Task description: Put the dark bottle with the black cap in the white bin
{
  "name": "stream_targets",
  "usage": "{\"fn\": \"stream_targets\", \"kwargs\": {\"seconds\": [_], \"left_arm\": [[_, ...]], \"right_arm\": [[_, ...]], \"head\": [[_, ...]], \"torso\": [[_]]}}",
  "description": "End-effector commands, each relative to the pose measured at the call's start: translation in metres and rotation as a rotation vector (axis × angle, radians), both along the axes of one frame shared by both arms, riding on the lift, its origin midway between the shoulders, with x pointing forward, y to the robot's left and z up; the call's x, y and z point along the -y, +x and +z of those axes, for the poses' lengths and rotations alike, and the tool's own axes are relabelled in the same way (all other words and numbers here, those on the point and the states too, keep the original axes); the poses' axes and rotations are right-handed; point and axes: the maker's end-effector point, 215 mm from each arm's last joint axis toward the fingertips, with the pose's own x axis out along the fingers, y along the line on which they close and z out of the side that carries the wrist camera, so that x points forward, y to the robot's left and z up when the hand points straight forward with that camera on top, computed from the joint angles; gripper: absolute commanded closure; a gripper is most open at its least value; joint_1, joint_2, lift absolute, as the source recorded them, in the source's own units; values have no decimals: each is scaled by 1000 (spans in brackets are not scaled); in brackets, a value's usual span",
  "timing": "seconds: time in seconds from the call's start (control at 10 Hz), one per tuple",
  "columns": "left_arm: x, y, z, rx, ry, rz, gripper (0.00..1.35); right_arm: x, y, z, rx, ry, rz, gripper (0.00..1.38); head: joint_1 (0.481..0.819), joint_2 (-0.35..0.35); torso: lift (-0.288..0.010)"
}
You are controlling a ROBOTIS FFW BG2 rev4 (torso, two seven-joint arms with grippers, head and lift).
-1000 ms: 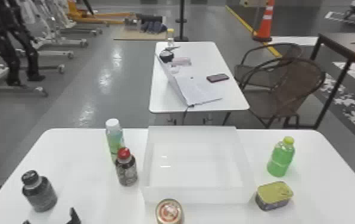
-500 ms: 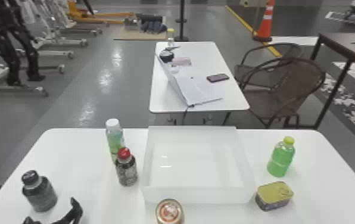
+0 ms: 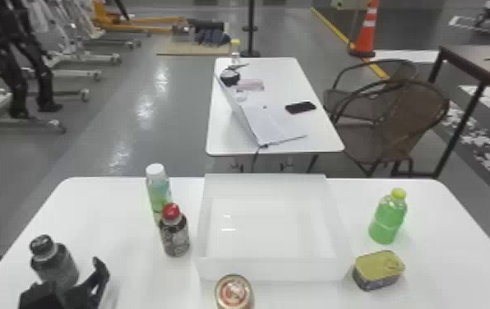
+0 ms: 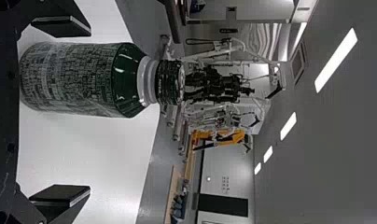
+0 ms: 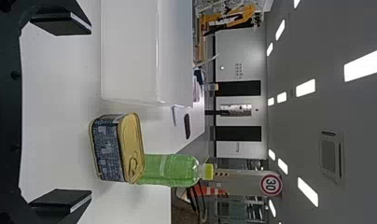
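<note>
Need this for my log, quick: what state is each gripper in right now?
Left gripper: open, not gripping the dark bottle with the black cap.
Right gripper: open, holding nothing.

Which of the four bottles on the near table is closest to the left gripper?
The dark bottle with the black cap, just ahead of the left gripper, jaws open; the red-capped bottle, white-capped bottle and yellow-capped bottle stand farther away.
</note>
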Motion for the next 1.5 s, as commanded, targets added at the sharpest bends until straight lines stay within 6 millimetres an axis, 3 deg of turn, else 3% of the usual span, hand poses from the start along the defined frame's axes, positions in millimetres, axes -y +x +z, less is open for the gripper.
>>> {"fn": "stream_targets", "kwargs": {"seconds": [0.0,0.2,0.3,0.4,0.5,0.9,1.0,1.2,1.4], "left_arm": [[-9,3,-5,-33,13,3,116],[-18,6,-16,-58,13,15,160],[-22,11,-16,-58,31,-2,312],[-26,17,-11,-31,40,-12,630],[-31,19,-7,-26,53,-9,763],[-28,17,2,16,46,-14,822],[-21,12,23,81,30,-19,822],[8,2,92,236,10,-111,822],[73,11,159,339,-26,-324,822]], "right_arm": [[-1,1,0,0,1,1,64],[0,0,0,2,4,-1,65],[1,0,0,2,3,-2,64],[0,1,0,2,4,-1,65],[0,1,-1,0,4,1,65],[-1,0,-2,-1,8,-2,64],[-1,1,-1,0,8,-2,65],[-1,3,-1,2,7,-2,65],[-2,3,-1,2,10,-2,65]], "head": [[549,0],[549,0],[549,0],[549,0],[549,0],[549,0],[549,0],[549,0],[549,0]], "torso": [[-100],[-100],[-100],[-100],[-100],[-100],[-100],[-100],[-100]]}}
